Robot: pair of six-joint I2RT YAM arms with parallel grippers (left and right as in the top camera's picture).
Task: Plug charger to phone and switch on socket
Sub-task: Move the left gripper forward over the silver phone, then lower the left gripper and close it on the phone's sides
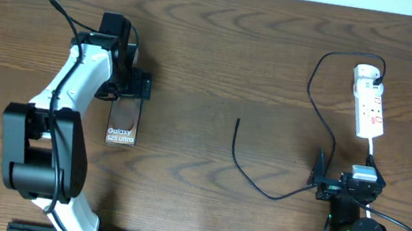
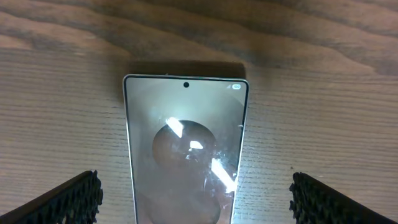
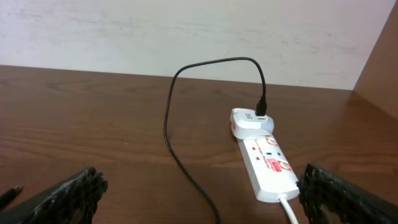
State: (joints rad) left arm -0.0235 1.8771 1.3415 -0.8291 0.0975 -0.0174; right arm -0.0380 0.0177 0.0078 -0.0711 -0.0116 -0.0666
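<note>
Left end effector [image 1: 132,84]: hangs over the phone's [image 1: 123,124] far end, jaws spread. In the left wrist view its fingers [image 2: 71,198] stand one on each side of the phone, clear of both long edges, pinching nothing.

Phone: flat on the surface [image 1: 198,51], screen up, long axis running far-to-near, lettering at the near end. The punch-hole end shows in the wrist view. No port is visible in any view, so I can't tell which end takes the plug.

Charger [image 1: 259,193]: runs from the socket's [image 1: 368,105] far end, loops out and down past the right arm, curves along the near side, then turns up to the plug tip [image 1: 238,123]. The tip lies loose on bare surface, to the right of the phone and well apart from it. The last stretch is roughly parallel to the phone, with the tip pointing toward the far edge.

Right end effector [image 1: 342,175]: jaws spread wide, empty, facing the socket. The socket lies ahead and a little right, long axis far-to-near. The charger's slack passes just beside its left finger.

Judgement:
- The next move turns on the tip, which sits between the two arms, about as far from one as from the other.
- The left arm is busy at the phone, so the right is the likelier one to fetch the tip, reaching left and slightly forward.
- The tip must then be turned onto the phone's long axis.
- The socket switch is too small to read; treat it as not yet pressed.
</note>
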